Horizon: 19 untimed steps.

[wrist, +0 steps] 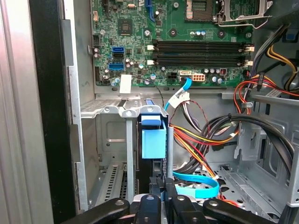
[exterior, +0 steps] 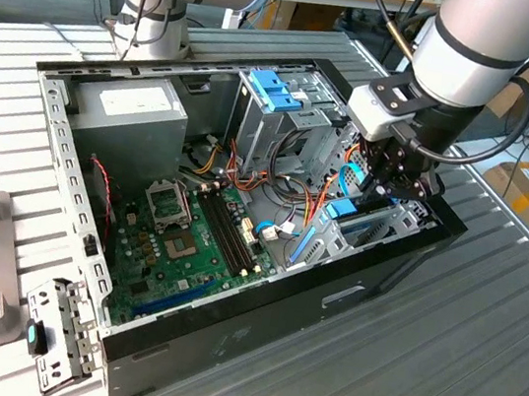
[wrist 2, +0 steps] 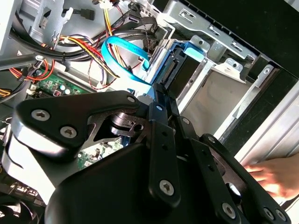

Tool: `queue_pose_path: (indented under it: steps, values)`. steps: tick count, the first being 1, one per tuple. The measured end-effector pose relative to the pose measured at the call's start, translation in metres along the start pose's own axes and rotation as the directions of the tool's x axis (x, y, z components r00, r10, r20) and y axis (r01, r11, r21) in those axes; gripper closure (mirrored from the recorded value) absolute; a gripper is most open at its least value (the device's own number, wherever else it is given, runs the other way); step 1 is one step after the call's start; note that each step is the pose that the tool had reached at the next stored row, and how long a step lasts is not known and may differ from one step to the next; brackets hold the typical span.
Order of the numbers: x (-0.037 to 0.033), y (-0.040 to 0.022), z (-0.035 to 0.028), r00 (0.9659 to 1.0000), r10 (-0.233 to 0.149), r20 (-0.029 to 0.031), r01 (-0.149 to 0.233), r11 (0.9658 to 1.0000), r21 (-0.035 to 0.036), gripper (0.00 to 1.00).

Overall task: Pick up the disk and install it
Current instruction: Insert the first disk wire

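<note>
The circuit board is green with black slots. The disk has a light blue frame. The gripper and computer case are black, the power box grey, and the wires red, yellow and orange. At the exterior view's right is a ribbed grey table.

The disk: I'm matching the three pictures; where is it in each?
Exterior view: the disk stands on edge in the drive bay at the exterior view's right.
First wrist view: disk upright in the drive bay, motherboard beyond.
Second wrist view: disk beside the blue ribbon cable.
Shared landmark: the green motherboard.
</note>
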State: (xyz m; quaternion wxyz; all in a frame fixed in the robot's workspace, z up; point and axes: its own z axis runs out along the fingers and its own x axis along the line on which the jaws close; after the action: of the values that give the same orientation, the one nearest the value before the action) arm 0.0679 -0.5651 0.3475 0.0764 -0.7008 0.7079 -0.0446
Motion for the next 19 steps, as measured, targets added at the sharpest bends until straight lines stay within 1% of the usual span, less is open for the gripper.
queue_pose_path:
  steps: [14, 19]
  values:
    - [0.0003, 0.0004, 0.0022, 1.0, 0.0, -0.0001, 0.0, 1.0, 0.0, 0.84]
    - [0.0001, -0.0003, -0.0015, 1.0, 0.0, 0.0001, 0.0, 1.0, 0.0003, 0.84]
